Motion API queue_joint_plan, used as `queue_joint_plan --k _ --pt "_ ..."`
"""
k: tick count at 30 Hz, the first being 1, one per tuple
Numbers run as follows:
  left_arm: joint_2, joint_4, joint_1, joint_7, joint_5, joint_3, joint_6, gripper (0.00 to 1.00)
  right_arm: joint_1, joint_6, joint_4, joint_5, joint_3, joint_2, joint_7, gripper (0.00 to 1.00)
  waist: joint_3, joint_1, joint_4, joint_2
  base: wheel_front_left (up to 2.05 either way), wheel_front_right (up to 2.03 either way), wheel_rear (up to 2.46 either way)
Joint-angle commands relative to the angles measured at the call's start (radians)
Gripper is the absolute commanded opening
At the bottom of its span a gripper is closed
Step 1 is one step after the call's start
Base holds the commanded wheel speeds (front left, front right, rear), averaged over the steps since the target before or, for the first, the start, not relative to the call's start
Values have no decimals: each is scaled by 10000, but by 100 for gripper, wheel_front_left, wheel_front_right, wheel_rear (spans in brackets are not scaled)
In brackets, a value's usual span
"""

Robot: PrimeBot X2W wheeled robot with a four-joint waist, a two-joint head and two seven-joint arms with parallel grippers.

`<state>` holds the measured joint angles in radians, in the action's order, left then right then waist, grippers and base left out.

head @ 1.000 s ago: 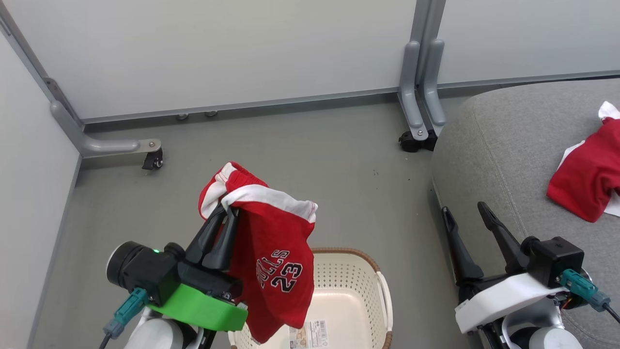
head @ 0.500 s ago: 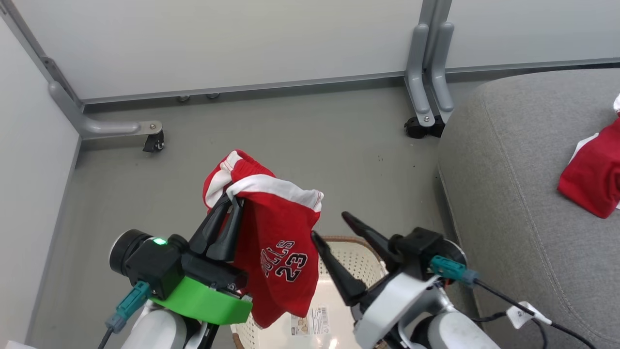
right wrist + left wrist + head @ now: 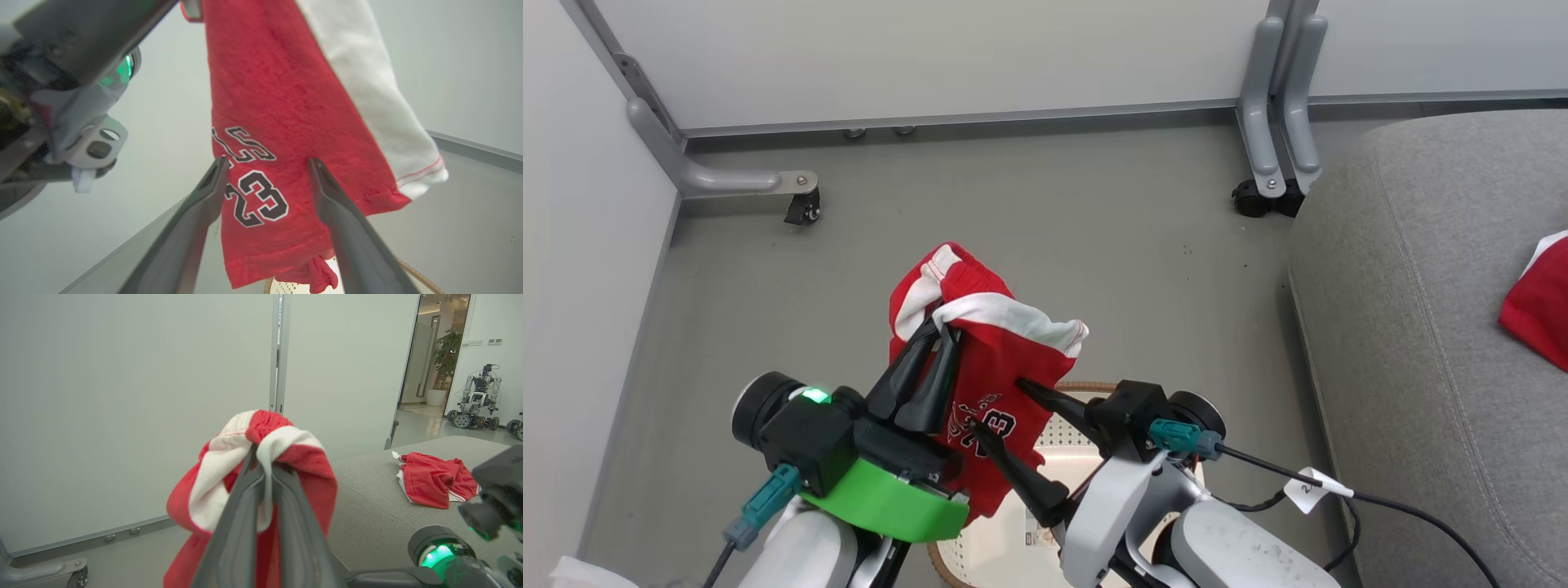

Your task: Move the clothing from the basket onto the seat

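The numbered jersey (image 3: 1005,347) hangs over the basket (image 3: 1086,387), and my left gripper (image 3: 938,341) is shut on its bunched white-trimmed top (image 3: 282,435). My right gripper (image 3: 996,404) is open, its fingertips either side of the jersey's lower part near the number 23 (image 3: 261,196). In the right wrist view the right gripper (image 3: 267,163) frames the hanging jersey (image 3: 282,102), whether touching I cannot tell. The red garment (image 3: 1539,314) with white trim lies on the grey seat (image 3: 1421,327), also in the left wrist view as the garment (image 3: 433,479) on the seat (image 3: 367,502).
Grey floor (image 3: 1054,237) surrounds the basket. White partition panels stand behind, with wheeled metal feet at the left (image 3: 800,208) and by the seat's corner (image 3: 1266,196). A white wall (image 3: 572,245) closes off the left. Another robot (image 3: 476,400) stands in a far room.
My right gripper swung left from beside the seat to the hanging jersey over the basket. The left gripper kept the jersey lifted. The head view shifted, sliding the seat rightwards.
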<state>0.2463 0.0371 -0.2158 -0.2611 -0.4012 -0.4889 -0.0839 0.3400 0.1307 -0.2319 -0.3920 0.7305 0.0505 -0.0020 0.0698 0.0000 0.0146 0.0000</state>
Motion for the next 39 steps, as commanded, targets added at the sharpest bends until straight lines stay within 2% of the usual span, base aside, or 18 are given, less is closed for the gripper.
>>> queue_joint_plan --k 1,28,29,30,39 --pt "-28 -6 -145 -48 113 -22 -41 0 178 -1 -146 -145 90 5 -128 100 -6 0 32 0 0 0 0" --pt "-273 -25 -309 -53 10 -549 -227 0 2068 0 -2358 -1882 1341 3 -1802 100 -91 0 452 0 0 0 0" --pt "-287 -30 -314 -53 1 -585 -233 0 2152 0 -2436 -1970 1399 1 -1843 42 -89 0 469 0 0 0 0" --pt "-293 -33 -318 -53 -7 -618 -238 0 2206 0 -2511 -2031 1449 1 -1853 0 -85 0 484 0 0 0 0" --pt "-304 -81 -406 -54 -35 -711 -295 0 2595 0 -3016 -2657 1910 2 -2137 0 -54 0 588 0 0 0 0"
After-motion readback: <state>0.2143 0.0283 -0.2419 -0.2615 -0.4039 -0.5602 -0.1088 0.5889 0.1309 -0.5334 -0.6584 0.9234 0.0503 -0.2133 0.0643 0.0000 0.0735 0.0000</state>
